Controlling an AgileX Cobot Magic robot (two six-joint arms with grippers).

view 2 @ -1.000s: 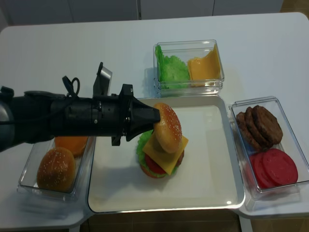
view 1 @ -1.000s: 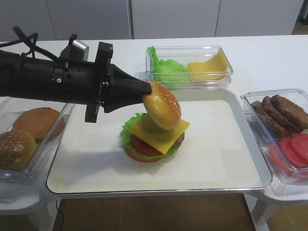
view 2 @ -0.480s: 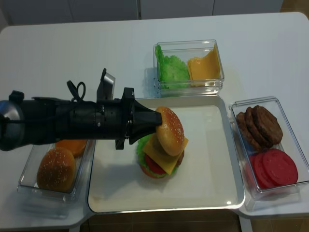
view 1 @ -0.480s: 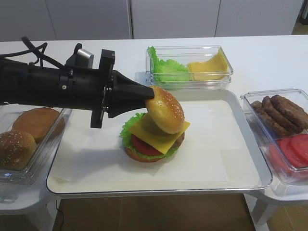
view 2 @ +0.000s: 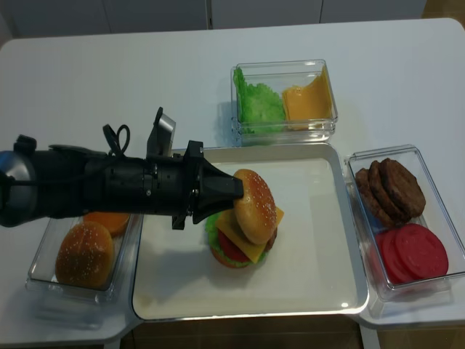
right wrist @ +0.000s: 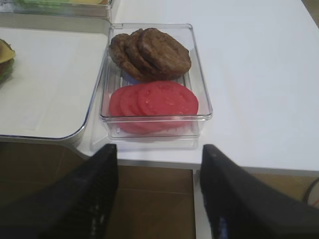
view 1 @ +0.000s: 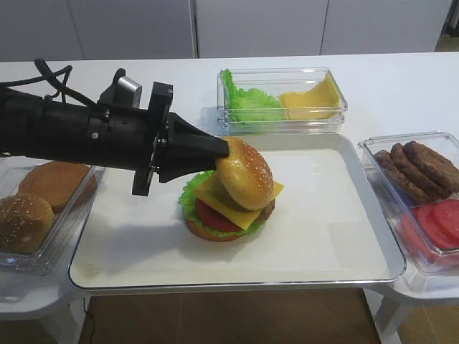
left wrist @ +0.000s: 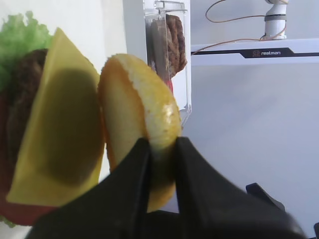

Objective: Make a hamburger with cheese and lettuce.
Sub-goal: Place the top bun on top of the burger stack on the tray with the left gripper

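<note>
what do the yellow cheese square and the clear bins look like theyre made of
Flat yellow cheese square: probably toy plastic or rubber, given its uniform colour and stiff, crisp edges. Clear rectangular bin holding patties and tomato slices: glossy transparent hard plastic, its contents visible through the walls.

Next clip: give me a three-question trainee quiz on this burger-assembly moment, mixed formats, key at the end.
1. True or false: the sesame-seeded tan bun top lies flat on the square yellow cheese slice.
2. Which fingers pinch the bun top: A) left gripper B) right gripper
3. Fill in: the brown patties share a clear plastic box with red ____ slices.

Key: 1 false, it is tilted; 2 A; 3 tomato.
</note>
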